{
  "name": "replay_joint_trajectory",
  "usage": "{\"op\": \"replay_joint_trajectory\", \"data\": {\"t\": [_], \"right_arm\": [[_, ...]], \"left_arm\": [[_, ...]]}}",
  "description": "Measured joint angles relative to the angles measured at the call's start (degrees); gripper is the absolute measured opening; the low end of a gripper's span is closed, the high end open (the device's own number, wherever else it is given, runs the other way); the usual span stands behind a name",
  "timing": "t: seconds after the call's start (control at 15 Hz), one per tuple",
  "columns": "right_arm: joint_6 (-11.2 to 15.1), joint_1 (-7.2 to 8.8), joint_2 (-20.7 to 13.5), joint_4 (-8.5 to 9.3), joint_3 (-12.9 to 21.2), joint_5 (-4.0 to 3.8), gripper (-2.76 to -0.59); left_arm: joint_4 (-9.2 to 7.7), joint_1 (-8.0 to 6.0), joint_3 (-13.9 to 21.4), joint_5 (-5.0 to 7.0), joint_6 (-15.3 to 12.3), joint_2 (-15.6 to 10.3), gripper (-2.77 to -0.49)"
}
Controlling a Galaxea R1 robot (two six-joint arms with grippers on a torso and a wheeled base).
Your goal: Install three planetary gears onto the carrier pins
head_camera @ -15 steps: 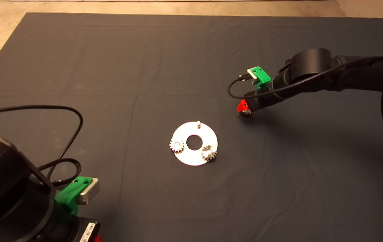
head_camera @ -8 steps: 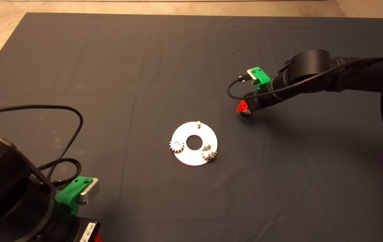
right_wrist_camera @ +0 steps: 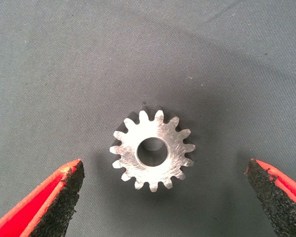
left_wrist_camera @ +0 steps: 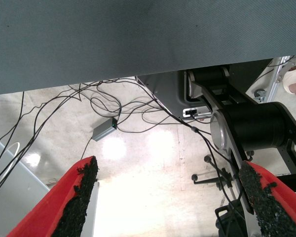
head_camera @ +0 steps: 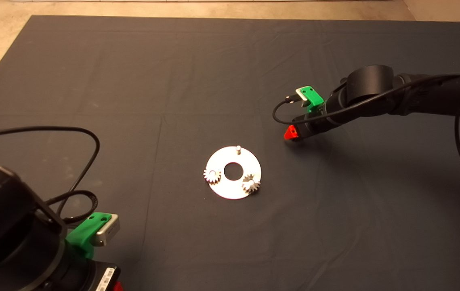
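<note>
Planetary gears (head_camera: 213,175): two seated on carrier pins (head_camera: 238,149); third (right_wrist_camera: 152,150) loose on mat, between wide-open right gripper (right_wrist_camera: 163,197), ungrasped.

dark mat (head_camera: 173,81) carries disc (head_camera: 234,190), 1 loose gear (right_wrist_camera: 152,150).

Bare mat (right_wrist_camera: 64,59) surrounds the gear (right_wrist_camera: 152,150) between open pincer pads (right_wrist_camera: 64,190).

No legible text, white label (head_camera: 106,279) on the left arm near the mat's lower left corner, print too small to read
</note>
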Motion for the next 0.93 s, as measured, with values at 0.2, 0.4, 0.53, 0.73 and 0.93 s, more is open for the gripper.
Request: {"op": "replay_joint_trajectory", "data": {"t": [0.2,0.4,0.53,0.73,0.93], "right_arm": [[0.0,0.00,0.0,0.00,0.0,0.00,-0.98],[-0.1,0.00,0.0,0.00,0.0,-0.02,-1.11],[-0.1,0.00,0.0,0.00,0.0,-0.02,-1.11],[-0.3,0.00,0.0,0.00,0.0,-0.02,-1.28],[-0.8,0.00,0.0,0.00,0.0,-0.02,-1.36]], "left_arm": [[0.00,0.00,0.0,0.00,0.0,0.0,-1.22],[0.00,0.00,0.0,0.00,0.0,0.0,-1.22],[0.00,0.00,0.0,0.00,0.0,0.0,-1.22],[0.00,0.00,0.0,0.00,0.0,0.0,-1.22],[0.00,0.00,0.0,0.00,0.0,0.0,-1.22]]}}
